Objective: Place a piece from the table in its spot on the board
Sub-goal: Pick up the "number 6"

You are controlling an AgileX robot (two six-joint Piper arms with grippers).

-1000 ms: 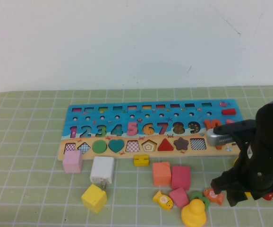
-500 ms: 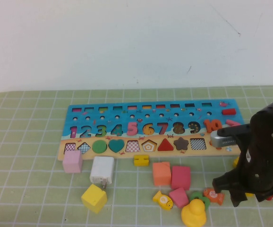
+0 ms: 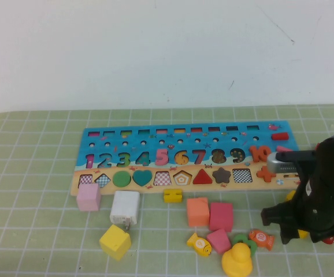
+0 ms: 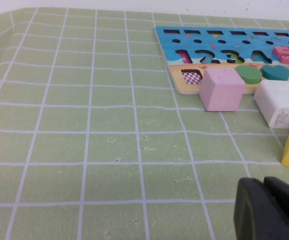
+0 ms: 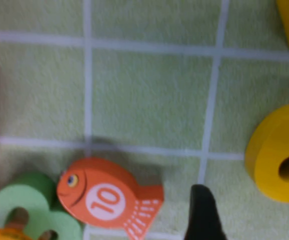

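Note:
The number-and-shape board lies across the middle of the mat. Loose pieces lie in front of it. An orange "10" fish lies at the right, also in the right wrist view. It rests against a green ring. My right gripper hangs low just right of the fish, empty. Only one black finger shows, with nothing against it. A yellow ring lies on its other side. My left gripper is shut and empty, high over bare mat left of the pieces.
In front of the board lie a pink cube, white block, yellow cube, orange cube, red cube, yellow fish and a yellow duck-like piece. An orange cross sits at the board's right end.
My right arm has moved right and a little toward the board. This uncovers the orange cross on the board's right end and the whole orange fish.

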